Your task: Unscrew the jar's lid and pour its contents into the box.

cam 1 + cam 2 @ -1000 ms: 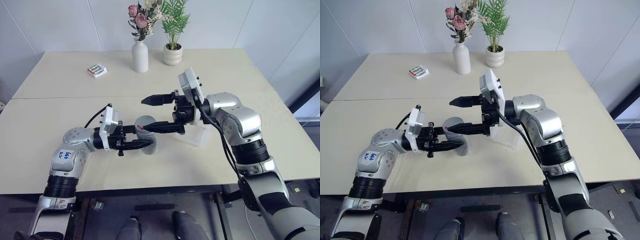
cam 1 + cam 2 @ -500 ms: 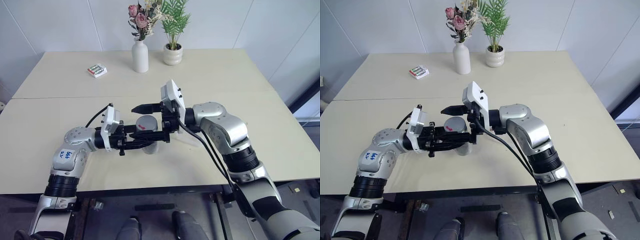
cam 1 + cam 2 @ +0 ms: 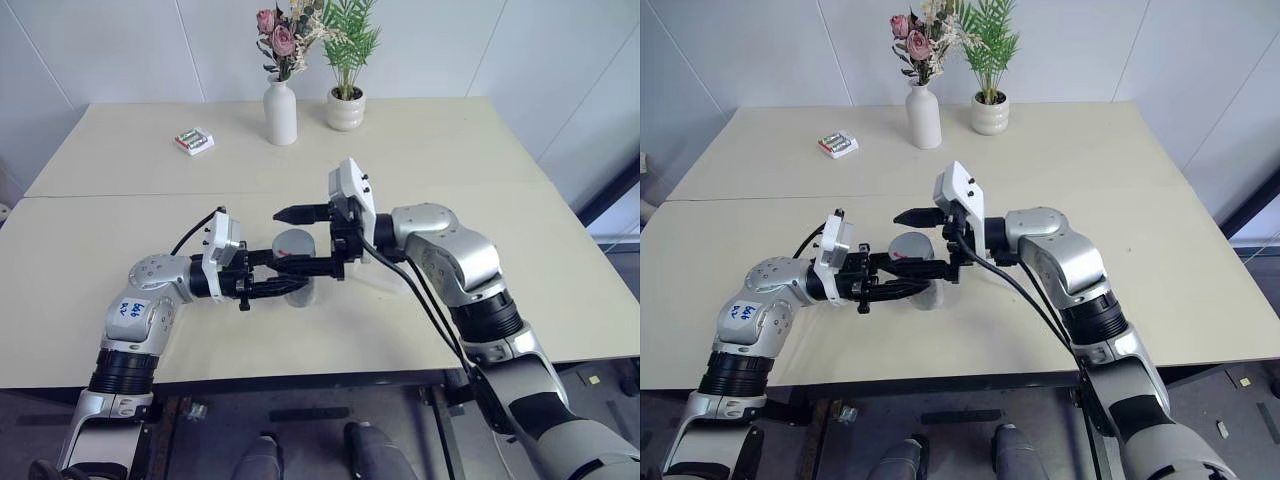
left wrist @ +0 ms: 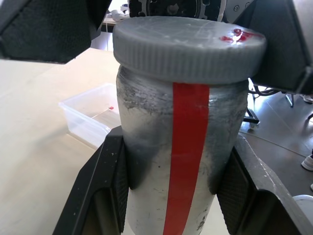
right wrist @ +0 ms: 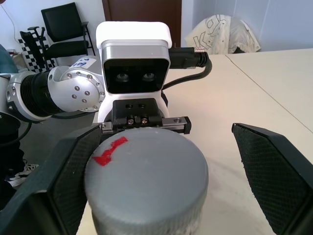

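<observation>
The jar (image 4: 181, 161), cloudy-walled with a red stripe, stands upright a little above the table (image 3: 120, 240), with my left gripper (image 3: 293, 284) shut on its body from the left. Its grey lid (image 5: 146, 171), marked with red, is screwed on. My right gripper (image 3: 288, 242) reaches in from the right and is open, one finger (image 5: 66, 178) on each side of the lid with gaps between. The clear box (image 3: 384, 277) rests on the table just right of the jar, partly behind the right hand. The contents are hidden inside the jar.
At the table's far edge stand a white vase (image 3: 280, 112) with flowers and a small potted plant (image 3: 346, 108). A white-and-green battery pack (image 3: 194, 140) lies at the far left. The table's front edge runs close below both arms.
The right gripper has moved down a little and slightly left to straddle the jar's lid, still open. The left gripper and the jar have stayed put.
</observation>
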Controlling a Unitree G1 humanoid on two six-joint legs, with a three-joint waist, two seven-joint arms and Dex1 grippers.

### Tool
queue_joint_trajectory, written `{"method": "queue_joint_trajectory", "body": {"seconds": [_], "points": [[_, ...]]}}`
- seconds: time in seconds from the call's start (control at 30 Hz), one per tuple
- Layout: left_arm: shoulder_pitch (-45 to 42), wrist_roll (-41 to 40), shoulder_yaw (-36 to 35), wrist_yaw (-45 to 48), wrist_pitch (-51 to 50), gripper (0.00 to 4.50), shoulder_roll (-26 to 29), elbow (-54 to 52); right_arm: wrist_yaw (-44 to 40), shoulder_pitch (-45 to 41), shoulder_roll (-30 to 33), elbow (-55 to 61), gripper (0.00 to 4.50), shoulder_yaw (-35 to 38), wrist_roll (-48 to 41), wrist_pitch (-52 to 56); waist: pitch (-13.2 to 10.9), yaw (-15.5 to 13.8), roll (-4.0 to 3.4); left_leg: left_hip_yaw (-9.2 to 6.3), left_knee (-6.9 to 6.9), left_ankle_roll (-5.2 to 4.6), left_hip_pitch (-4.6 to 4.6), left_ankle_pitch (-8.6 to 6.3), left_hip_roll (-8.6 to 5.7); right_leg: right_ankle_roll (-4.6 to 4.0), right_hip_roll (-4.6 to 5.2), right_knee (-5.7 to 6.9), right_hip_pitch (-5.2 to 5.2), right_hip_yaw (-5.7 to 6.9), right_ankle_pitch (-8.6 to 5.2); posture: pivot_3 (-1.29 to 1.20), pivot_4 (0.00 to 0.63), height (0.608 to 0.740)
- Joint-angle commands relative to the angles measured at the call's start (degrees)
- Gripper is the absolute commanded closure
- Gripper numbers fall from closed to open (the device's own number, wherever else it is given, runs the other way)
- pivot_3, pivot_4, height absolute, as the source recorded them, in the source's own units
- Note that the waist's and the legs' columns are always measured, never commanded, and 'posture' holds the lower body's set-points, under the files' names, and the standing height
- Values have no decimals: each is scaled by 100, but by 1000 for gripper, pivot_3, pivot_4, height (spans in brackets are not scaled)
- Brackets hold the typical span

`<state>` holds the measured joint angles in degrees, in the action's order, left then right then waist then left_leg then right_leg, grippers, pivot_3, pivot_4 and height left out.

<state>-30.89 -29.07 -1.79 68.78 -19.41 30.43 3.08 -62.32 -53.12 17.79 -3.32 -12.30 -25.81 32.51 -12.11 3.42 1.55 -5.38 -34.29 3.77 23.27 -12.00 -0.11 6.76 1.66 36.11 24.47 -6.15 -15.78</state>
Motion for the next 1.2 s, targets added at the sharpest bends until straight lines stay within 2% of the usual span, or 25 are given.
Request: {"method": "queue_joint_trajectory", "body": {"seconds": [0.03, 0.77, 1.07, 1.2], "points": [[18, -102, -60, 40, 24, 2522, 60, -179, 61, -41, 101, 133, 21, 326, -102, -58, 0, 4, 0, 0, 0, 0, 0, 0, 0, 0, 0, 0, 0, 0, 0, 0, 150, 740], [23, -102, -80, 2, 25, 2522, 84, -157, 3, 120, 795, -114, 21, 671, -299, -50, 0, -7, 0, 1, -1, 0, 0, 0, 0, 0, 0, 0, 0, -1, 0, 0, 150, 740], [149, -122, -151, -3, -23, 2522, 172, -253, -156, 412, 1450, -128, 21, 1011, -297, 37, 0, 14, 0, 7, 1, 0, 0, 0, 0, 0, -1, -3, 0, -5, 0, 0, 150, 740], [135, -116, -144, -1, -25, 2522, 195, -230, -201, 404, 1433, 69, 21, 1035, -472, 192, 0, 13, 0, 7, -2, 0, -2, 0, 1, 0, -4, 1, -1, -6, 0, 0, 150, 740]]}}
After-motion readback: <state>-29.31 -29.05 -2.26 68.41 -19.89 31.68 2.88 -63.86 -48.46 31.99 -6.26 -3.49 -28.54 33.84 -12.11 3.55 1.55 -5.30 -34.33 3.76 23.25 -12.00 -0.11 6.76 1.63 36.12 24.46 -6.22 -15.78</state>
